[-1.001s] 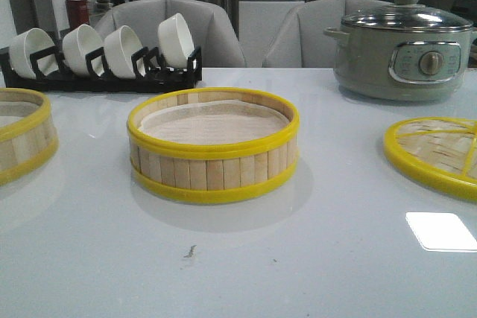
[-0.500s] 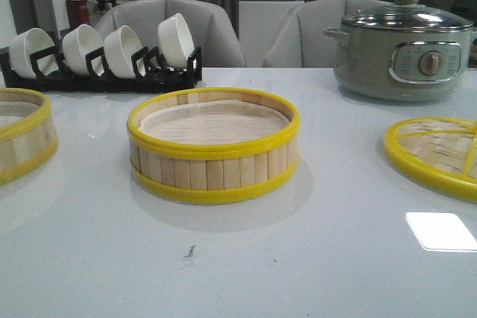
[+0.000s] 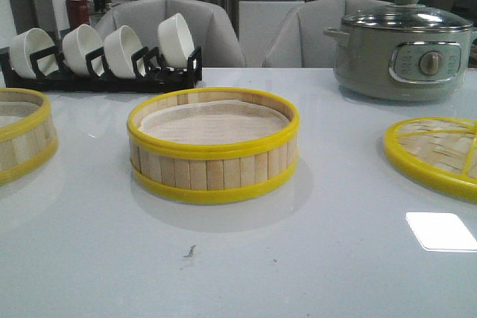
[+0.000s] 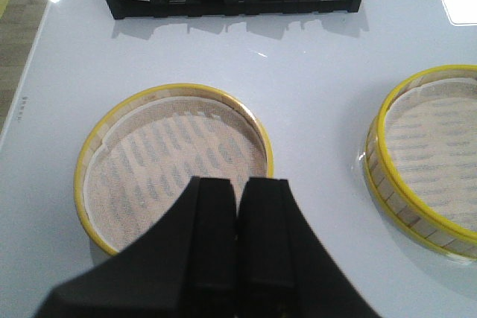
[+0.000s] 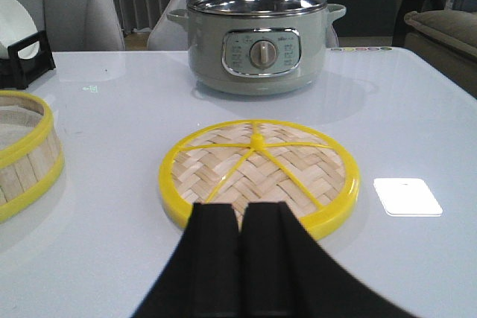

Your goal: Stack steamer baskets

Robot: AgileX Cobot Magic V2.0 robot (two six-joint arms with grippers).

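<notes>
- Centre steamer basket: stands upright on the white table, about mid-table. Pale bamboo slat wall, yellow rims top and bottom, whitish liner inside. Nothing rests on it.
- Left steamer basket: same make, at the table's left edge, cut off by the front view. Well apart from the centre basket; the two are side by side, not stacked. The left wrist view shows its liner lying flat within the rim.
- Left gripper: black fingers pressed together, nothing between them. It hangs above the near rim of the left basket; contact with the basket cannot be determined.
- Right gripper: fingers likewise closed on nothing, positioned over the near edge of the steamer lid.
- Steamer lid: flat woven bamboo disc with yellow rim and yellow spokes, lying on the table to the right, well apart from the centre basket.
- Electric pot: grey-green, glass lid on, dial facing the near side; far right of the table, beyond the steamer lid.
- Bowl rack: black, far left of the table, holding four white bowls on edge.
- Small dark mark on the table surface, near side of the centre basket.
- Two grey chairs stand beyond the far table edge.
</notes>
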